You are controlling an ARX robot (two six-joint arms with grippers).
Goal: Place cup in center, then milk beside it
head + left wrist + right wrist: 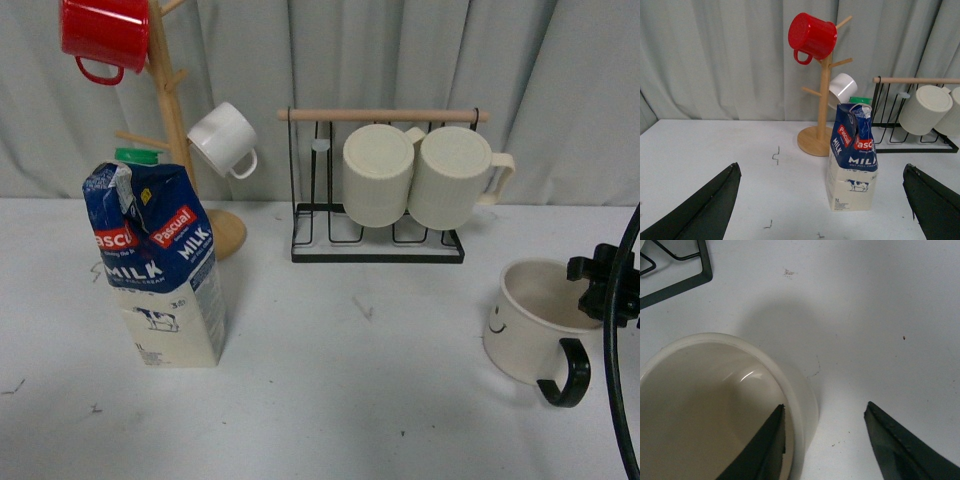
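Claws both open, right claw (825, 407) astride cup (700, 400) rim, left claw (821, 167) empty

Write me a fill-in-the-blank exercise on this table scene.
The top mug on the wooden mug tree is ____.
The tall blue-and-cream milk carton has a ____ cap.
The black wire rack holds ____ ribbed cream mugs.
One finger of the right gripper is ____ the wide cream cup with the black handle.
Missing: red; green; two; inside.
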